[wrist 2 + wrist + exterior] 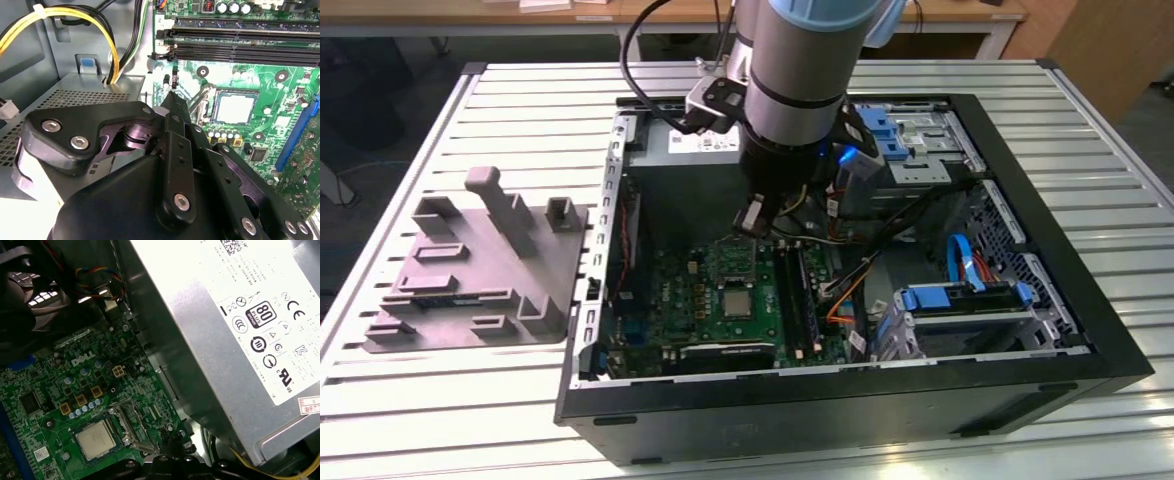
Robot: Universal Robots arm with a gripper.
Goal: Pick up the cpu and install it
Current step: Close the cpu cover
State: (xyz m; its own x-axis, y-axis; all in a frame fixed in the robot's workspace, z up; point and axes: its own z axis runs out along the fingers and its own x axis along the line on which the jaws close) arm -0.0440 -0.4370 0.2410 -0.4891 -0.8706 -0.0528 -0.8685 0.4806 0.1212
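On the exterior view's left, 1 grey moulded tray (pixel 474 270) lies on the slatted bench (pixel 427 420). Right of it stands 1 open computer case (pixel 1067 300), its green motherboard (pixel 707 300) holding 1 cpu (pixel 736 302) in the socket. Above, the gripper (pixel 172 97) shows closed, empty fingers (pixel 176 112) beside 1 power supply (pixel 240 330).

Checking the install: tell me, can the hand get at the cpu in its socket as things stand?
Probably yes. The cpu lies face-up in the socket with nothing over it, and the hand hangs just beside it, above the motherboard; the power supply stands off to one side.
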